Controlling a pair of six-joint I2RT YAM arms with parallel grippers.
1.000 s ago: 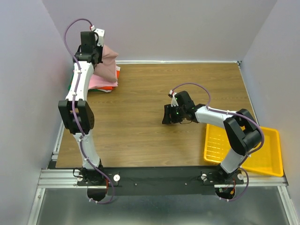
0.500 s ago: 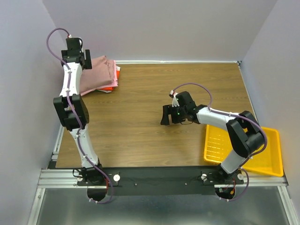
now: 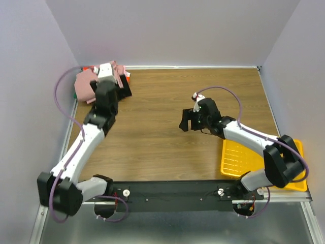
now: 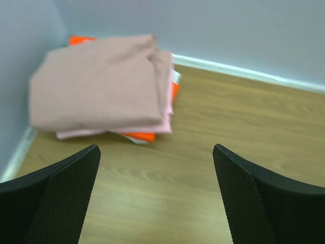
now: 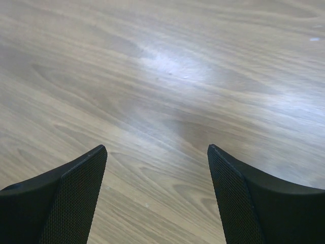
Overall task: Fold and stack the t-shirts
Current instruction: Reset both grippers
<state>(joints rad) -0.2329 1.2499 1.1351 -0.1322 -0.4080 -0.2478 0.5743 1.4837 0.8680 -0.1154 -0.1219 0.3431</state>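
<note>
The folded t-shirts form a stack in the far left corner of the table, with the dusty mauve-pink one [image 4: 96,86] on top. A pale pink layer and an orange-red one [image 4: 139,136] show under it. From above, the stack [image 3: 84,84] is partly hidden by my left arm. My left gripper [image 4: 156,152] is open and holds nothing. It hangs over bare wood just short of the stack's near right side, and the top view puts it [image 3: 121,87] by that corner. My right gripper [image 5: 156,150] is open over bare wood at mid table [image 3: 187,123].
A yellow plastic tray [image 3: 292,173] sits at the near right edge, under the right arm's elbow. Grey walls close the table at the back and on both sides, and the stack lies against the left wall and back corner.
The left gripper let go of the mauve-pink t-shirt, which now lies flat on the stack. The left arm has drawn back. The right gripper opened wider and shifted slightly right.
</note>
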